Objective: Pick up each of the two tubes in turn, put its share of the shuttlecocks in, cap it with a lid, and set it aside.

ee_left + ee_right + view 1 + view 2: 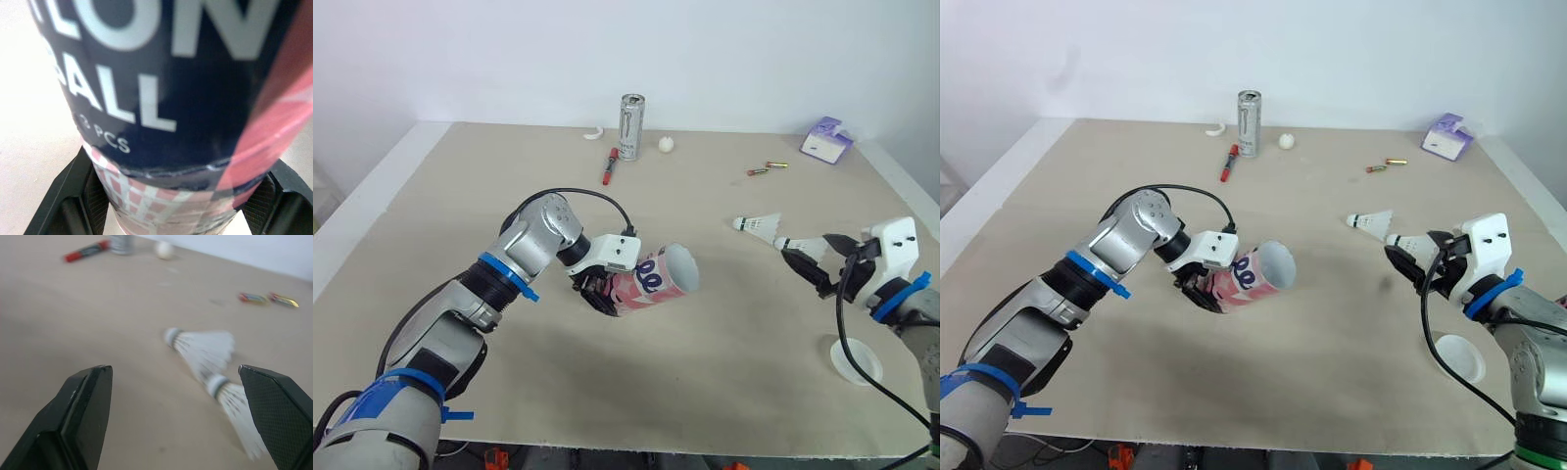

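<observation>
— Where's the tube [656, 277]?
— Clamped in the left claw [600, 292], held tilted above the table [626, 392], its open mouth toward the right arm.
— And the right claw [172, 372]?
— Fingers apart. The far shuttlecock [203, 345] lies ahead, and the near shuttlecock [234, 406] is seemingly just beside one finger.

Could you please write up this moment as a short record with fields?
Left end effector: shut on the tube, open mouth towards the robot's right
Right end effector: open, facing the shuttlecocks
Nearer shuttlecock: lying on the table
Farther shuttlecock: lying on the table
Lid: on the table by the right arm
Far side: can, red marker, white ball, batteries, purple box
</observation>
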Robot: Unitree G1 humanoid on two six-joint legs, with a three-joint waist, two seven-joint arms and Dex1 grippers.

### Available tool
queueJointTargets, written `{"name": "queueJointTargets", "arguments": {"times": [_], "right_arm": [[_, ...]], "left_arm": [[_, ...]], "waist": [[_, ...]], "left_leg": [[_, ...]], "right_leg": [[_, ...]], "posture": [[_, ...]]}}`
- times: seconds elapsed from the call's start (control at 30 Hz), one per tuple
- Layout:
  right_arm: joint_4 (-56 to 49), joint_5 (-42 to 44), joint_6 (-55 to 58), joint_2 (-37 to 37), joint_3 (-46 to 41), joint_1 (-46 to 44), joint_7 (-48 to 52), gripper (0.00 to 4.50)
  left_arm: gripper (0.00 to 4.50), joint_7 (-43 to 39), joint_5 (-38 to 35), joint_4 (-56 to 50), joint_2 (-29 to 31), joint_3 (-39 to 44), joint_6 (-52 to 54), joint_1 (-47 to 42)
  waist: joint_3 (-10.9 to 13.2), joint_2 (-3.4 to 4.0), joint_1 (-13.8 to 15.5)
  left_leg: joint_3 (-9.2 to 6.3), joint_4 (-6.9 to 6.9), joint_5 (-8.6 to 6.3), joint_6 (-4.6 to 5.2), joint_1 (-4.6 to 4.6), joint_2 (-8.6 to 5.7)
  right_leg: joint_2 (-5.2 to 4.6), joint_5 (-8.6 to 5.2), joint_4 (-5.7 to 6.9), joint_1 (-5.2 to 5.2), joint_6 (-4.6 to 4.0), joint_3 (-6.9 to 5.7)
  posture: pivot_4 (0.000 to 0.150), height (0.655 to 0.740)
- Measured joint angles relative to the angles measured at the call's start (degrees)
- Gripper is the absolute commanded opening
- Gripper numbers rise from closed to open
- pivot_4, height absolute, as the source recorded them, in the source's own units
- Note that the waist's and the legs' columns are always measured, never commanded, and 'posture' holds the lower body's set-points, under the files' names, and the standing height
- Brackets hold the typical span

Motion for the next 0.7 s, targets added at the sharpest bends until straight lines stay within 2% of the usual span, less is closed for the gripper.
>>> {"name": "queueJointTargets", "arguments": {"times": [0.33, 0.7], "right_arm": [[21.53, -4.1, -8.32, -0.01, 0.92, -7.54, 3.18, 4.41], [33.39, -6.11, -11.02, -0.01, 4.58, -14.13, 6.85, 4.41]], "left_arm": [[2.97, 0.26, -0.01, -1.25, 0.34, 0.01, 1.08, 0.36], [2.97, 0.36, 0.01, -2.21, 0.72, 0.01, 1.65, 0.69]], "waist": [[0.01, 0.02, -0.07], [0.01, 0.03, -0.22]], "left_leg": [[0.06, -0.01, 0.0, 0.0, 0.0, -0.01], [0.06, -0.04, 0.0, 0.0, 0.01, -0.02]], "right_leg": [[0.02, 0.0, -0.01, 0.0, 0.04, 0.1], [0.02, 0.0, -0.01, 0.0, 0.04, 0.12]], "posture": [[0.15, 0.74], [0.15, 0.74]]}}
